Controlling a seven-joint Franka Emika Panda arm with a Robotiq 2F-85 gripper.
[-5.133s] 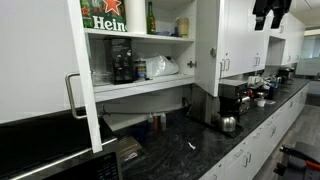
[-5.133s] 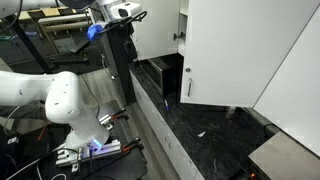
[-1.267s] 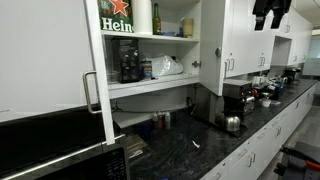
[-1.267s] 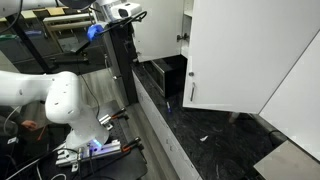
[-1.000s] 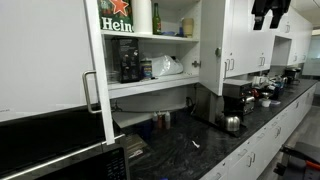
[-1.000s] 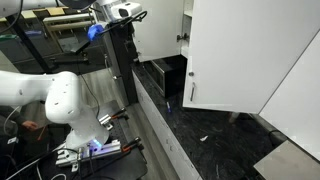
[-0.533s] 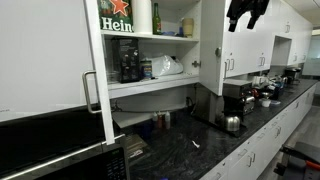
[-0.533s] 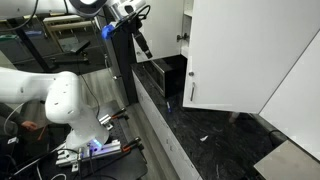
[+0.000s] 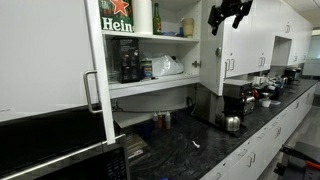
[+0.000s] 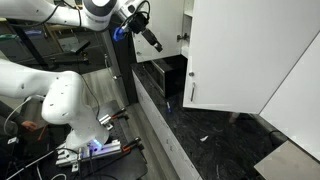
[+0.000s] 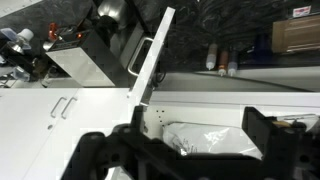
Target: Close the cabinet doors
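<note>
Both cabinet doors stand open. In an exterior view the near door (image 9: 50,60) with its silver handle (image 9: 92,92) swings toward the camera, and the far door (image 9: 211,50) juts out past the shelves. In an exterior view a door (image 10: 245,50) fills the right side. My gripper (image 9: 228,13) hangs high beside the far door's top edge, apart from it; it also shows in an exterior view (image 10: 150,36). In the wrist view the gripper (image 11: 185,150) is open and empty, and the door (image 11: 152,60) appears edge-on.
The shelves hold a Heineken box (image 9: 115,15), bottles and a plastic bag (image 9: 162,66). A kettle (image 9: 228,122) and coffee machines stand on the black countertop (image 9: 200,145). A microwave (image 9: 60,165) sits at lower left. The white arm base (image 10: 60,100) stands on a black platform.
The gripper has moved from off to the side toward the open cabinet, now close to the far door's upper edge. The doors have not moved in the last second.
</note>
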